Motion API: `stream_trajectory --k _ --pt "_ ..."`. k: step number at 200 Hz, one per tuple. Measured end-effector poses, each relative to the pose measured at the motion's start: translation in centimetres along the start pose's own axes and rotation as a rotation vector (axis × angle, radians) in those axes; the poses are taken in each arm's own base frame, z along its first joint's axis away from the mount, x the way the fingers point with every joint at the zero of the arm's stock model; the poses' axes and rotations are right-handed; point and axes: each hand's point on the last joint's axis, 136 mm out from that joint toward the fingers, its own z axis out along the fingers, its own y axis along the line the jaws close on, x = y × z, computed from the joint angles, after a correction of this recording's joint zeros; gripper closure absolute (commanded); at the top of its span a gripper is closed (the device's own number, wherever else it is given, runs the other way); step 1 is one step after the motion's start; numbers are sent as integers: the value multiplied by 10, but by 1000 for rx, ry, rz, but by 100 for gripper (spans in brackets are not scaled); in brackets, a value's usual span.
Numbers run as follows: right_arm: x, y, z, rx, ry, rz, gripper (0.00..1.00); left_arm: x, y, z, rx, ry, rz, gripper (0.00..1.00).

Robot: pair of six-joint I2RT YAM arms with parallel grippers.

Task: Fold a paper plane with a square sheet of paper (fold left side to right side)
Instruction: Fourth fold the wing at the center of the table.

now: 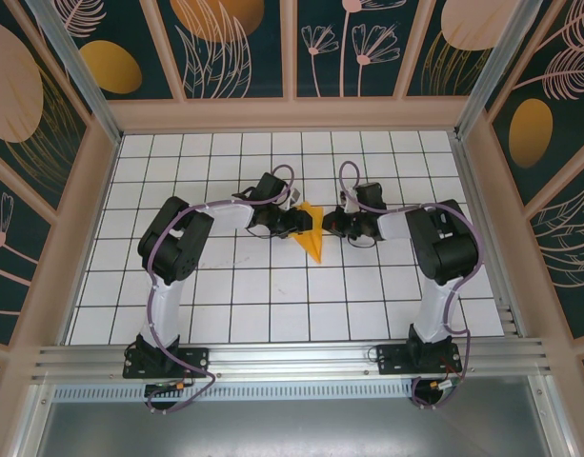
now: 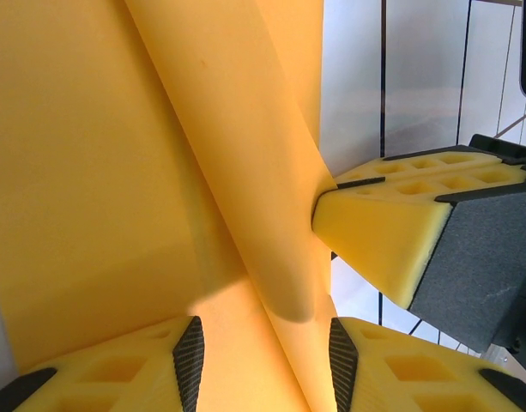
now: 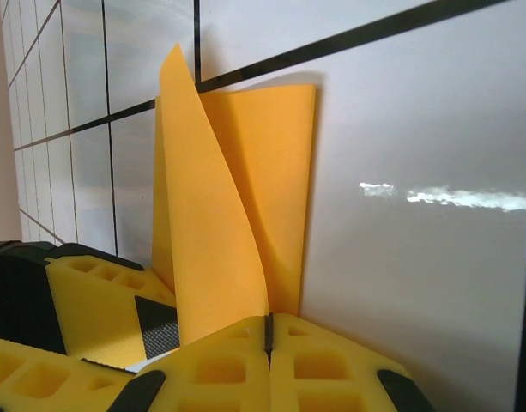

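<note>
The orange-yellow sheet of paper (image 1: 313, 233) lies mid-table, folded into a narrow shape whose point faces the arms. My left gripper (image 1: 293, 222) is at its left side and my right gripper (image 1: 330, 225) at its right. In the left wrist view the left gripper (image 2: 267, 343) is open, its fingers astride the paper (image 2: 117, 172), where a flap curls over. In the right wrist view the right gripper (image 3: 267, 330) is shut, its joined tips pressed against the base of the paper (image 3: 220, 215), whose flap stands upright. The right fingertip (image 2: 383, 232) touches the fold.
The white gridded table (image 1: 272, 295) is walled by painted panels with orange ovals (image 1: 110, 67). An aluminium rail (image 1: 292, 357) carries both arm bases at the near edge. The left gripper's finger (image 3: 99, 292) sits close beside my right gripper.
</note>
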Motion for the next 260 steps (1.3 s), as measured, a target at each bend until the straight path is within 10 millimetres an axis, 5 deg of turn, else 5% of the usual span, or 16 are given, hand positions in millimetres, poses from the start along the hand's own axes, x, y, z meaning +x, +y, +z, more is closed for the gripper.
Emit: stream_trajectory --k 134,195,260 --pt "1 -3 4 71 43 -4 94 -8 -3 -8 -42 -20 34 48" --pt "1 -3 4 76 51 0 94 -28 -38 -32 27 -63 94 56" --pt "1 -3 4 78 53 1 94 -41 -43 -7 87 -18 99 57"
